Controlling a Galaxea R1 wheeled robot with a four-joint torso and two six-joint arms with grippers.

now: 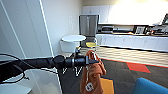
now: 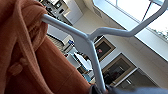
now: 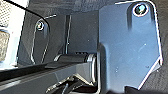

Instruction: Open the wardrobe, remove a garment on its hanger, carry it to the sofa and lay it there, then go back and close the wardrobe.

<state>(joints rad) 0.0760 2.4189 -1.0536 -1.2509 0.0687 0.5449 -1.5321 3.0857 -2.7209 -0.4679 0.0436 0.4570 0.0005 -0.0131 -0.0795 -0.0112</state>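
My left arm reaches in from the left at mid-height. My left gripper (image 1: 94, 61) is shut on the hook stem of the thin white hanger (image 2: 87, 42). The burnt-orange garment (image 1: 91, 75) hangs from it, with a white letter low on the front; in the left wrist view its fleece (image 2: 30, 62) drapes over one hanger arm. A rounded bright blue edge of the sofa (image 1: 150, 87) shows at the lower right, apart from the garment. Tall white panels (image 1: 22, 32) at the left look like the wardrobe. The right wrist view looks down at dark metal plates with bolts.
Behind the garment stand a round white table (image 1: 73, 38), a white chair (image 1: 67, 46) and a yellow chair (image 1: 91, 44). A steel fridge (image 1: 88, 25) and white kitchen counters (image 1: 130, 41) line the back. A yellow-orange block (image 1: 108, 86) sits low beside the garment. Dark carpet with a red patch (image 1: 138, 67) lies ahead.
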